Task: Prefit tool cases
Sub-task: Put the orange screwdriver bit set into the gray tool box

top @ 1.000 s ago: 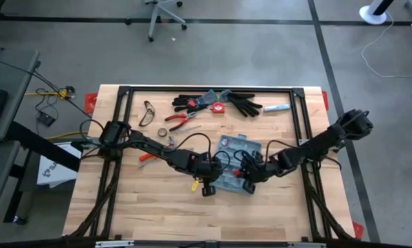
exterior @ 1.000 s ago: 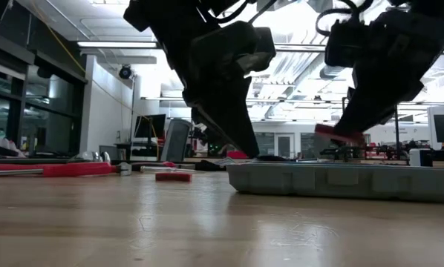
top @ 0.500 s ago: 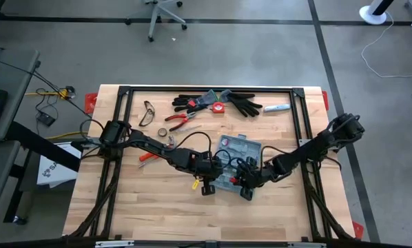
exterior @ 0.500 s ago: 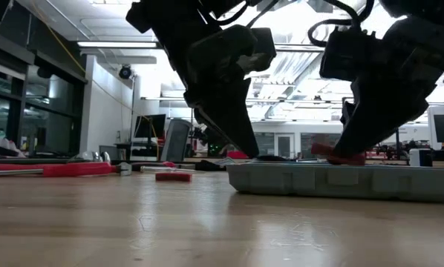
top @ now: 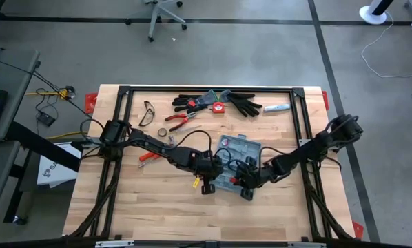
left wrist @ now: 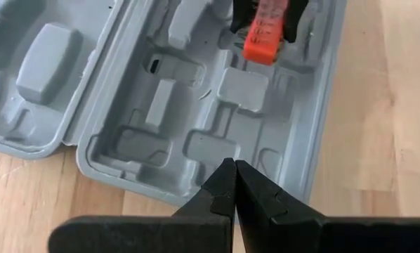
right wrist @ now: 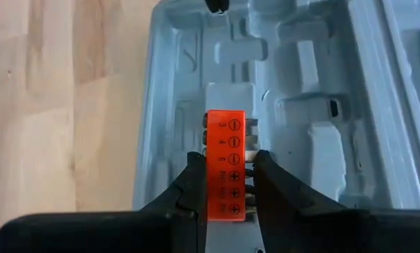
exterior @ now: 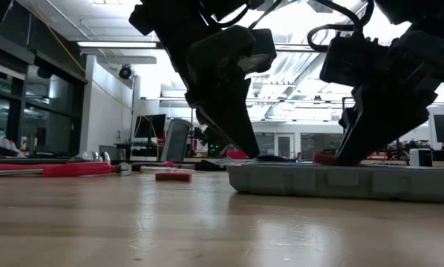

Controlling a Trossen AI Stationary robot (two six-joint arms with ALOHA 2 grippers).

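Our right gripper (right wrist: 226, 184) clamps an orange bit holder (right wrist: 226, 163) marked with plus and minus symbols, held just above the open grey tool case (top: 238, 163). Our left gripper (left wrist: 234, 184), fingers pressed together, hovers just above the case's near rim. The case lies mid-table (top: 151, 200); black gloves (top: 242, 105) lie well beyond it.

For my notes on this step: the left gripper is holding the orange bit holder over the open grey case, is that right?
Not quite: the right gripper is holding the orange bit holder over the open grey case, as the right wrist view shows. The left gripper is shut on nothing at the case's edge.
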